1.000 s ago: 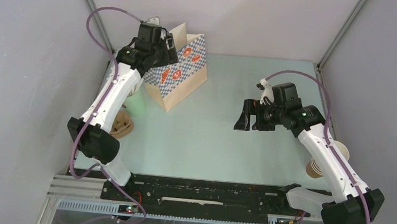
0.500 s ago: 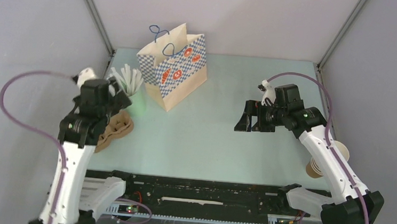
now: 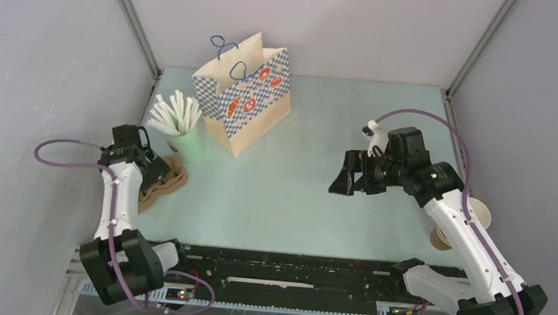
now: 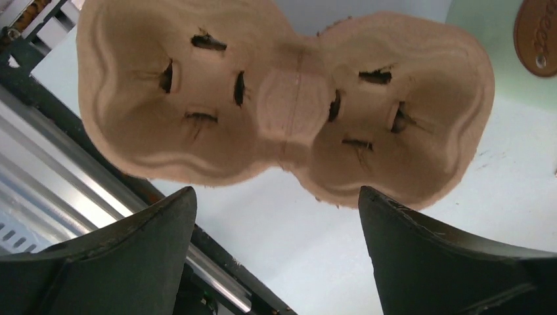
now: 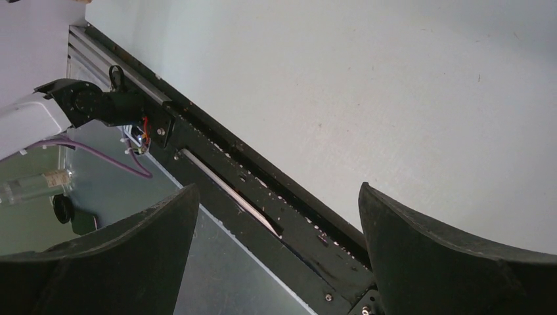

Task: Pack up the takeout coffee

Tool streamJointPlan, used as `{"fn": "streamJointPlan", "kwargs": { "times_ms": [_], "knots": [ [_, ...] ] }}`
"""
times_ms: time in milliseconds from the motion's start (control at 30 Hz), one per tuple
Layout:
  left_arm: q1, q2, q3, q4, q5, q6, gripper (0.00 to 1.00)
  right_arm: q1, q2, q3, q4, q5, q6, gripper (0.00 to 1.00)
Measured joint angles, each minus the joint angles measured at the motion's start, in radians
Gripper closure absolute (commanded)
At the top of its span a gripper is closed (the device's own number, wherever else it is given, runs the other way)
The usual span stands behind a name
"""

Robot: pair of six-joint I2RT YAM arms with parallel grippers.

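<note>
The takeout coffee with its black lid shows in no view. The checkered paper bag (image 3: 248, 104) stands open and upright at the back left. My left gripper (image 3: 156, 170) is open and empty, low over the brown pulp cup carrier (image 3: 167, 182). In the left wrist view the carrier (image 4: 282, 98) fills the top, just beyond the spread fingertips of the gripper (image 4: 276, 191). My right gripper (image 3: 342, 179) is open and empty above the table's right middle. In the right wrist view the gripper (image 5: 279, 189) has only table and the black front rail (image 5: 263, 197) between its jaws.
A pale green cup of white sticks (image 3: 187, 139) stands between the bag and the carrier. A stack of lidless tan cups (image 3: 452, 230) stands at the right edge beside my right arm. Grey walls enclose the table on three sides.
My left arm has swung back from over the bag, down to the left, and now hangs over the carrier. My right gripper has shifted slightly.
</note>
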Motion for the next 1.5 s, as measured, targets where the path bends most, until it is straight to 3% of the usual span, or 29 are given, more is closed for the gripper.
{"fn": "streamJointPlan", "kwargs": {
  "times_ms": [167, 400, 667, 1167, 1500],
  "knots": [
    [0.082, 0.060, -0.016, 0.084, 0.080, 0.054, 0.11, -0.008, -0.052, -0.027, 0.001, 0.009, -0.004, 0.00],
    [0.100, 0.135, -0.019, 0.151, 0.127, 0.100, 0.23, -0.014, -0.066, -0.050, 0.002, 0.014, -0.004, 0.00],
    [0.101, 0.156, -0.019, 0.161, 0.105, 0.118, 0.28, -0.014, -0.060, -0.051, 0.007, 0.016, -0.004, 0.00],
    [0.101, 0.208, -0.019, 0.195, 0.101, 0.164, 0.52, -0.022, -0.025, -0.051, 0.031, -0.004, -0.003, 0.00],
    [0.102, 0.144, -0.016, 0.152, 0.073, 0.187, 0.60, -0.029, -0.010, -0.051, 0.042, -0.018, 0.000, 0.01]
  ]
}}
